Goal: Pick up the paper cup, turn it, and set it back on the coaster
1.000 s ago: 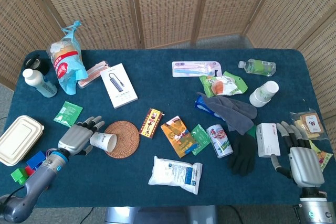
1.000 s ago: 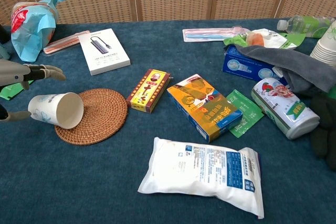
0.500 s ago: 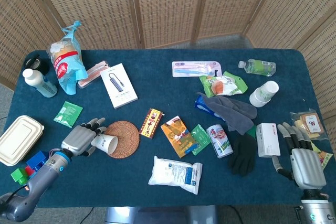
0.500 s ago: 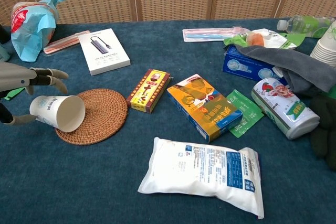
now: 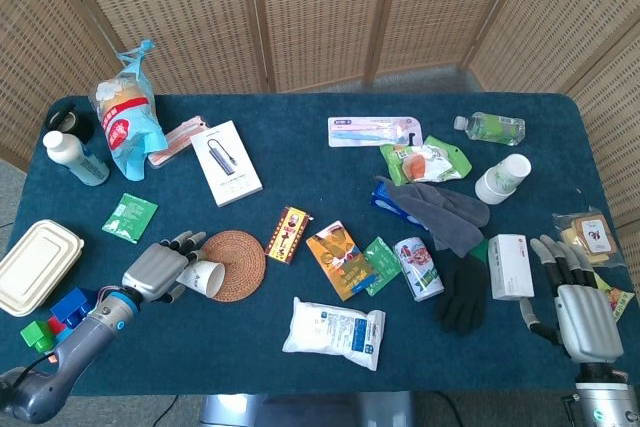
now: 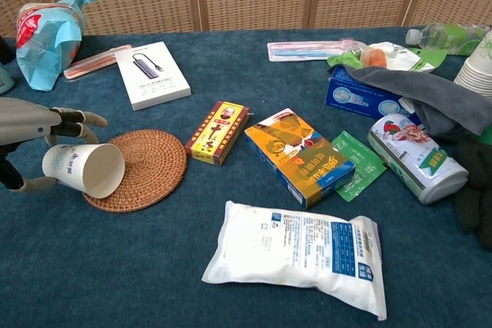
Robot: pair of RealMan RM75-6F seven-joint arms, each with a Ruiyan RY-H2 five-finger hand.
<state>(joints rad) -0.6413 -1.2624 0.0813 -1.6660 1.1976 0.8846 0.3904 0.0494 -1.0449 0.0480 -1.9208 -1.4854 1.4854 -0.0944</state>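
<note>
My left hand (image 6: pixel 31 124) grasps the paper cup (image 6: pixel 83 170) on its side, mouth over the woven coaster's (image 6: pixel 146 168) left edge. Bare cloth lies open in front of the coaster; the red-yellow box (image 6: pixel 218 131) sits close right. Since a second ago, the cup has barely moved. My right hand (image 5: pixel 578 299) rests released.

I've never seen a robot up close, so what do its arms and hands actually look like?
Each hand has a boxy, silver-grey metal back and slim grey fingers with pale tips and dark jointed sections: see the left hand and the right hand. The left arm is a smooth, rounded grey tube with a dark band and a blue ring at the wrist. Thin wires show at the left wrist, but no sleeves.
</note>
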